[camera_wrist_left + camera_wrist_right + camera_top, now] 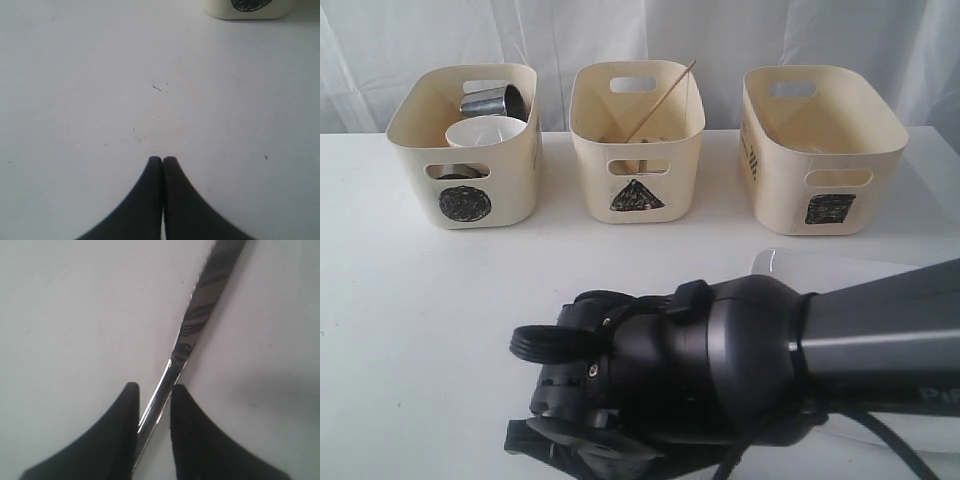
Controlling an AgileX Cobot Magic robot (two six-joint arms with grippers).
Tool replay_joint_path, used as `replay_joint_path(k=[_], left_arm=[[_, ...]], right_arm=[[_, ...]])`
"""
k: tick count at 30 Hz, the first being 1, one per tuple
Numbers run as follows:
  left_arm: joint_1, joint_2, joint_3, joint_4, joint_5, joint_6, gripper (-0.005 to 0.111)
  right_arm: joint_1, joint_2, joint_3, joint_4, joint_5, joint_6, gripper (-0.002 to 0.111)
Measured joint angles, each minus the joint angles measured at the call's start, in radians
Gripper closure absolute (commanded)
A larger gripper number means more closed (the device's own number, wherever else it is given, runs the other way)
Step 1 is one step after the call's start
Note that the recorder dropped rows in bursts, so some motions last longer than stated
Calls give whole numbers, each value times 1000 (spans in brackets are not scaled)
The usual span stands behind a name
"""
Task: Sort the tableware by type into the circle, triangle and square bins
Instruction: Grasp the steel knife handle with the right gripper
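A steel knife (pixel 200 315) runs slantwise between my right gripper's (pixel 152 387) fingers, which are part open around it above the white table. My left gripper (pixel 162 159) is shut with nothing in it, hovering over bare table. The circle bin (pixel 465 150) holds a steel mug (pixel 495 100) and a white bowl (pixel 480 130). A wooden chopstick (pixel 665 98) leans out of the triangle bin (pixel 637 140). The square bin (pixel 820 150) stands at the right. An edge of the white plate (pixel 785 262) shows behind my right arm (pixel 720 350).
The three bins stand in a row along the back of the white table (pixel 420 300), before a white curtain. My right arm fills the lower right of the exterior view and hides the table beneath it. The circle bin's base (pixel 247 7) shows in the left wrist view.
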Motion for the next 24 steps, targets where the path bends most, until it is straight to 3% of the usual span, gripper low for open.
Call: replay_joint_path(k=[9, 24], left_arm=[[0, 0, 0, 0, 0, 0, 107], [0, 0, 0, 0, 0, 0, 107]], right_arm=[[0, 6, 0, -4, 2, 0, 74], [0, 69, 0, 89, 4, 109, 75]])
